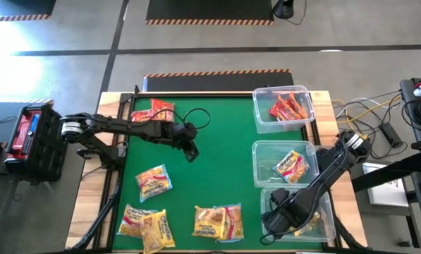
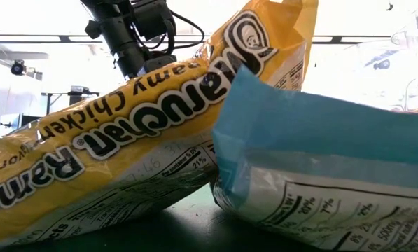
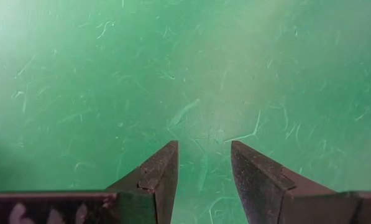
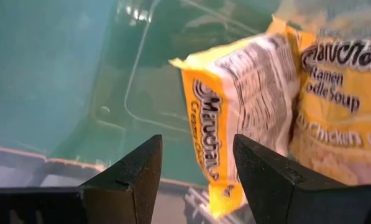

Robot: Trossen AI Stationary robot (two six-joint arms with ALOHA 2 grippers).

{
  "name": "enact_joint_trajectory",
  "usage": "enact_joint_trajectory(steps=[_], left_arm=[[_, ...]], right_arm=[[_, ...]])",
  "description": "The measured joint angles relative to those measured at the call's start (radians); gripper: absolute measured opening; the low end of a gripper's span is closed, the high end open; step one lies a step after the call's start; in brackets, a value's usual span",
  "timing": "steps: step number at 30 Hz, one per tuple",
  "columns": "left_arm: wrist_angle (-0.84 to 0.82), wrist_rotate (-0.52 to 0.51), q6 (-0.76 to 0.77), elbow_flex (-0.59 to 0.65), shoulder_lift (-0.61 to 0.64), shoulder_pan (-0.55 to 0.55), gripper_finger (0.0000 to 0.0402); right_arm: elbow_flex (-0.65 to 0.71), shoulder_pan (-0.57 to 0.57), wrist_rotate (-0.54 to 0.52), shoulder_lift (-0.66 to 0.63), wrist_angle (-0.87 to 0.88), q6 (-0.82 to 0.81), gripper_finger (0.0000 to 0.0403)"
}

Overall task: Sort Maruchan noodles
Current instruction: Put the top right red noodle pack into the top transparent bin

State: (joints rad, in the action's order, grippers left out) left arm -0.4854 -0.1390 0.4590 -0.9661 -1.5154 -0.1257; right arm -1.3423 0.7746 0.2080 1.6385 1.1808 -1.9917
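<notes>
Maruchan noodle packets lie flat on the green mat: two red ones (image 1: 161,111) at the far left, a yellow one (image 1: 154,181), two yellow ones (image 1: 145,224) at the near left, and a yellow and a blue-white one (image 1: 217,222) near the front edge. My left gripper (image 1: 191,153) (image 3: 204,149) hangs open over bare mat. My right gripper (image 1: 272,224) (image 4: 197,146) stands open above the nearest clear bin (image 1: 328,227). In that bin a yellow packet (image 4: 235,118) leans against another yellow packet (image 4: 340,106).
Three clear bins line the right side: the far one (image 1: 261,125) holds red packets, the middle one (image 1: 264,149) a yellow packet. In the low view a yellow packet (image 2: 110,147) and a blue-white one (image 2: 321,161) fill the foreground. Bare mat lies in the middle.
</notes>
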Motion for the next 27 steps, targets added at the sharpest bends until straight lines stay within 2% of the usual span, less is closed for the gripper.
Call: enact_joint_trajectory(steps=[18,27], left_arm=[[-0.003,0.000,-0.006,0.000,0.000,0.000,0.0130],[-0.003,0.000,0.021,0.000,0.000,0.000,0.0130]], right_arm=[[0.032,0.002,-0.015,-0.028,0.000,-0.010,0.0187],[-0.002,-0.002,-0.169,-0.118,0.001,0.047,0.0187]])
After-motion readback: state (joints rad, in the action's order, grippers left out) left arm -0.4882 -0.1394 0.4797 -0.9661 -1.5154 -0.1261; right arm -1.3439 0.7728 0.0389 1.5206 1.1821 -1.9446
